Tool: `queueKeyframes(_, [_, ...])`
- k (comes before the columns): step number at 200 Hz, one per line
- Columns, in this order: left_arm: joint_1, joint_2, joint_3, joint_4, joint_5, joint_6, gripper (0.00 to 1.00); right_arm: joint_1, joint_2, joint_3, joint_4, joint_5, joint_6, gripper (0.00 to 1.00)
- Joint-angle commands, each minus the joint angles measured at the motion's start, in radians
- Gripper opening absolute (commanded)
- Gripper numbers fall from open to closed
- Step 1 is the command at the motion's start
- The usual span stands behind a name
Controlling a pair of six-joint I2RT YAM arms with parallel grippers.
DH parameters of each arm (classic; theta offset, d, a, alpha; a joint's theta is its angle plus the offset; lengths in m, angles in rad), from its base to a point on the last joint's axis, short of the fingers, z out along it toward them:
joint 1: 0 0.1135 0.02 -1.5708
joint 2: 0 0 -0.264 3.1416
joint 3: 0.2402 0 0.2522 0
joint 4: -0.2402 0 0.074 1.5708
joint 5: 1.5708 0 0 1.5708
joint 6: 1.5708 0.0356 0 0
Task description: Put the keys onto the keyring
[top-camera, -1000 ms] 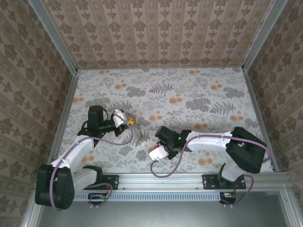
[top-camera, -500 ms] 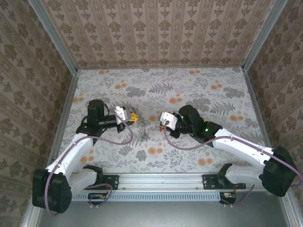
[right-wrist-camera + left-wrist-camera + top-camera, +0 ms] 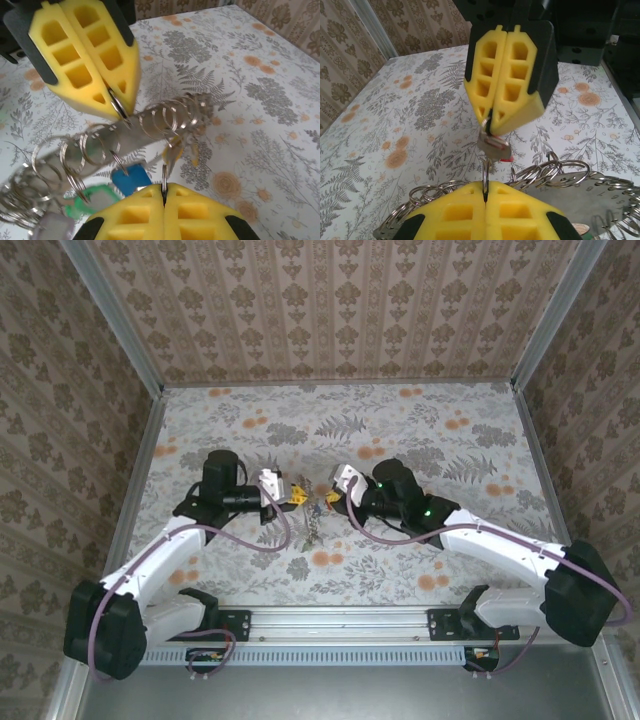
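Observation:
The keyring (image 3: pixel 131 136) is a flat grey metal band strung with several small split rings; it hangs in the air between my two grippers. Keys dangle from it: a blue head (image 3: pixel 129 179), a green one (image 3: pixel 86 201), a yellow one (image 3: pixel 192 150). My left gripper (image 3: pixel 485 189) is shut on one thin ring of the keyring (image 3: pixel 600 199). My right gripper (image 3: pixel 164 189) is shut on a small ring carrying a silver key (image 3: pixel 494 148) with a red edge. The grippers' tips nearly meet above the table's middle, left gripper (image 3: pixel 291 496) facing right gripper (image 3: pixel 333 495), with the keys (image 3: pixel 315 522) hanging below.
The floral table (image 3: pixel 430 430) is walled by patterned panels at the back and both sides. A metal rail (image 3: pixel 340 621) with the arm bases runs along the near edge.
My right arm swung up from the near table edge to the middle and met the left gripper. My left gripper moved right with the keyring.

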Motion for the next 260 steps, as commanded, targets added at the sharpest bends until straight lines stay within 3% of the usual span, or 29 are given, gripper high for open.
queueKeyframes(1, [-0.012,0.009,0.025,0.068,-0.013,-0.022,0.00,0.021,0.022,0.047,0.042,-0.031,0.026,0.00])
queueKeyframes(57, [-0.021,0.014,0.000,0.078,-0.117,-0.002,0.00,0.054,0.059,0.069,0.050,-0.022,0.022,0.00])
queueKeyframes(116, [-0.074,0.009,-0.005,0.055,-0.136,0.027,0.00,0.055,0.085,0.102,0.058,0.011,0.056,0.00])
queueKeyframes(260, [-0.093,-0.008,-0.010,0.036,-0.157,0.057,0.00,-0.013,0.129,0.114,0.052,0.021,0.232,0.00])
